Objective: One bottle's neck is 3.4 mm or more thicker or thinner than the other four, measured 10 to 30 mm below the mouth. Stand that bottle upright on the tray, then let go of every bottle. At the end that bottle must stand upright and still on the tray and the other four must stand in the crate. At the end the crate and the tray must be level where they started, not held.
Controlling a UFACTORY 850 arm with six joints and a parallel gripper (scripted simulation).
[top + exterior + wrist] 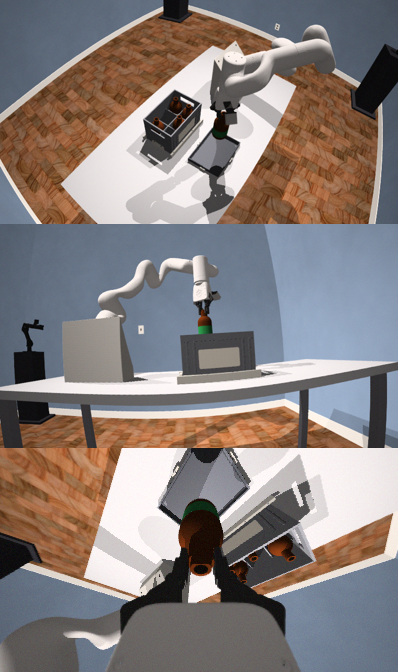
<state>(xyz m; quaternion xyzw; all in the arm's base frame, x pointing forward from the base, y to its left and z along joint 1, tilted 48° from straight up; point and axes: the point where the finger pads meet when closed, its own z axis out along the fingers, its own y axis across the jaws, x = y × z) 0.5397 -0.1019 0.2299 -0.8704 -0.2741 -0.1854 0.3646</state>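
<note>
Brown glass with a green band: this round-shouldered bottle point(220, 128) point(205, 321) point(201, 530) hangs upright, or nearly so, with its neck clamped between the black fingers point(224, 114) point(203, 310) of the white six-joint arm point(281, 62) point(178, 265). The step in hand looks to be carrying the chosen bottle to the shallow dark grey tray point(190, 160) point(171, 517); whether its neck is truly the odd one, I cannot tell by eye. In the top view its base appears by the tray's corner nearest the arm's pedestal point(91, 351), while the exterior view has it hidden behind the crate's rim.

The next move calls for bringing the bottle over the tray's floor, well inside the low walls, lowering it plumb until the base sits flat, and only then parting the fingers. Coming down on the wall could tip bottle or tray.

Four brown bottles stand in the tall grey divided crate point(158, 142) point(191, 357) point(280, 518), so little but the placing and release seems left.

The white table point(111, 178) point(155, 388) point(112, 565) has the pedestal towards one short edge; the tray lies nearer one long edge, the crate nearer the other. Shadows of the arm cross the table towards the far short edge. Beyond are a patterned wood floor point(320, 167) point(155, 428) point(55, 488) and blue walls point(69, 24) point(69, 265) point(340, 603).
</note>
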